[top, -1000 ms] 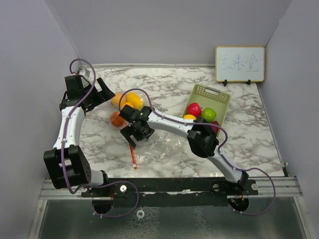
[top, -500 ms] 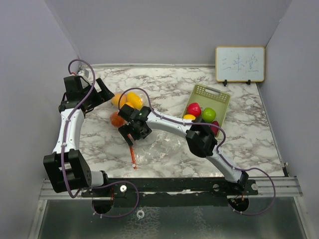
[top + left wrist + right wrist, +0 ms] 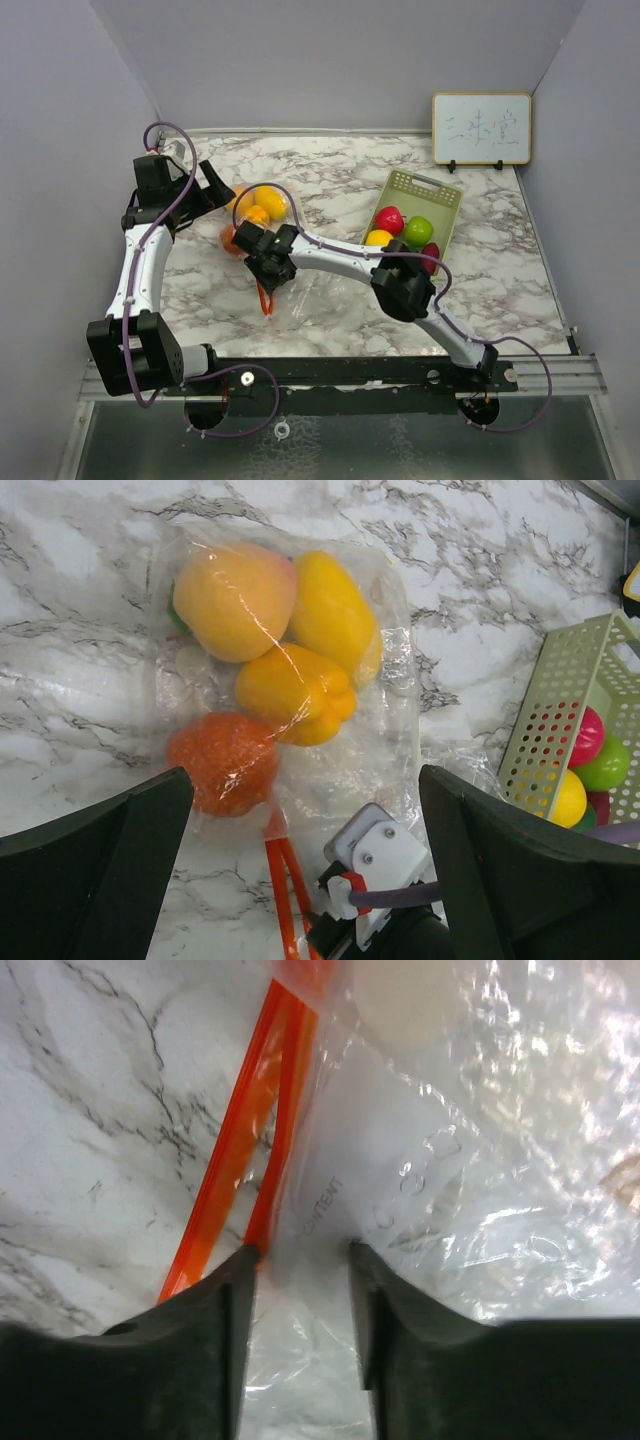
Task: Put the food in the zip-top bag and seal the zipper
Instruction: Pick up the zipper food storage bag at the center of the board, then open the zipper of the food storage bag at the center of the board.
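Observation:
The clear zip-top bag (image 3: 390,670) lies on the marble with several pieces of food in it: a yellow pepper (image 3: 295,690), a peach-coloured fruit (image 3: 232,600) and a rough orange fruit (image 3: 222,762). Its orange zipper (image 3: 262,1120) stands unsealed, its two strips apart. My right gripper (image 3: 300,1250) is down on the bag beside the zipper, jaws apart with clear film between them. My left gripper (image 3: 305,780) hovers wide open above the bagged food (image 3: 262,205) and holds nothing. More food, a red piece (image 3: 389,219) and a green one (image 3: 419,231), sits in the basket.
The pale green perforated basket (image 3: 420,183) stands at the right of the table, its corner also in the left wrist view as a basket (image 3: 560,730). A small whiteboard (image 3: 481,128) leans against the back wall. Grey walls close in the table on three sides.
My right gripper has stayed down on the bag by the zipper, its jaws narrowing. The loose bag film has bunched up. The left gripper shifted slightly right.

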Robot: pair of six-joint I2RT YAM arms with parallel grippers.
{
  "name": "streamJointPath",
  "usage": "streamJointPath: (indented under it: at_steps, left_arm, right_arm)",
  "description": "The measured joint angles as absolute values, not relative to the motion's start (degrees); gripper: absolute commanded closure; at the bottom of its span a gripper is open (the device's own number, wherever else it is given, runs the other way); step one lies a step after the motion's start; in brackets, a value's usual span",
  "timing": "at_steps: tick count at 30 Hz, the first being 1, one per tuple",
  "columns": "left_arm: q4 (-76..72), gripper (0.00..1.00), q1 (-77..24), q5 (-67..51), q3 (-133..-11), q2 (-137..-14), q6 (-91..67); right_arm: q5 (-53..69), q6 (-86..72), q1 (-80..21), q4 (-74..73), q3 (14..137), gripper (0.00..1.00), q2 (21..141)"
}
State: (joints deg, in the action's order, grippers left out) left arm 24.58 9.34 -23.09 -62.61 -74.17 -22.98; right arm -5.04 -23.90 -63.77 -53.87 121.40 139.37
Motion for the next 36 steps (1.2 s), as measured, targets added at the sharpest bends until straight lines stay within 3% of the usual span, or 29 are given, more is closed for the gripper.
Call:
streamJointPath:
  at_steps: [2, 7, 13, 22, 30, 36]
  left_arm:
    - [24.58, 0.02, 8.88, -23.18, -62.28, -73.65, -22.98]
    - [24.56, 0.01, 8.45, -24.6, -62.06, -73.12, -22.98]
    - [21.34, 0.01, 8.49, -32.58, -61.39, -73.12, -25.39]
    - [7.51, 0.17, 8.62, -47.7, -58.81, -73.12, -38.5]
    - [-1.41, 0.16, 8.67, -52.07, -58.52, -73.38, -48.58]
    - [-15.44, 0.19, 8.36, -52.73, -56.53, -75.35, -59.83]
  right_arm:
    - [-6.22, -24.23, -63.77, -52.56, 117.97, 0.9, 137.47]
    - [-7.88, -24.62, -63.4, -50.46, 111.44, 0.97, 133.32]
    - [-6.61, -23.2, -60.07, -51.16, 108.38, 0.98, 128.97]
    - [-2.28, -21.69, -48.69, -50.43, 112.49, 0.98, 114.76]
    - [-3.81, -15.84, -46.74, -49.36, 123.22, 0.98, 111.74]
    - [-4.01, -12.88, -46.74, -47.4, 123.35, 0.98, 111.31]
